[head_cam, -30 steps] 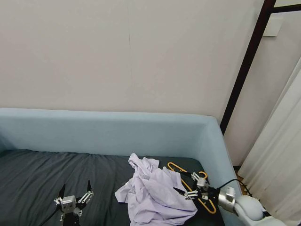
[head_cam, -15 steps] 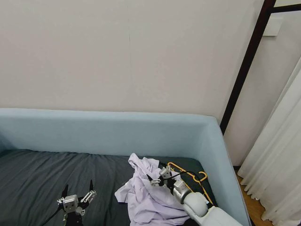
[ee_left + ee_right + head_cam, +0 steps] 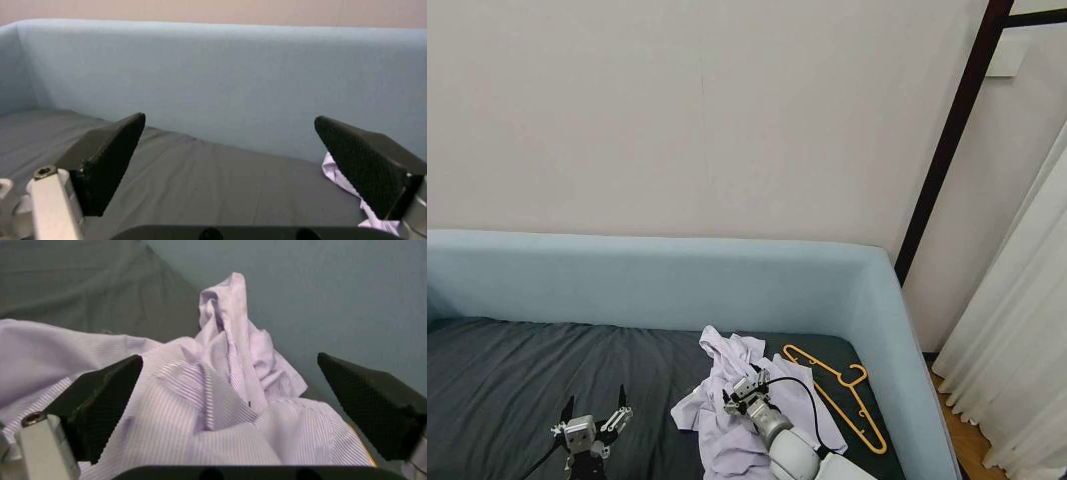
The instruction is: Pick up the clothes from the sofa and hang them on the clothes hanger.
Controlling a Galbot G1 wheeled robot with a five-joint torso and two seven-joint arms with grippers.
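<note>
Shirt point(image 3: 727, 352) sits beneath wide-open right claw point(image 3: 745, 388); left claw point(image 3: 595, 402) idles open nearby.

shirt point(image 3: 727, 356): near hem cut off; middle behind right tool point(image 3: 741, 391)
sofa point(image 3: 627, 280): end farthest from shirt cut off

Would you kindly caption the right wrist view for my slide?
Open right gripper poised over the crumpled lilac shirt on the sofa.
</note>
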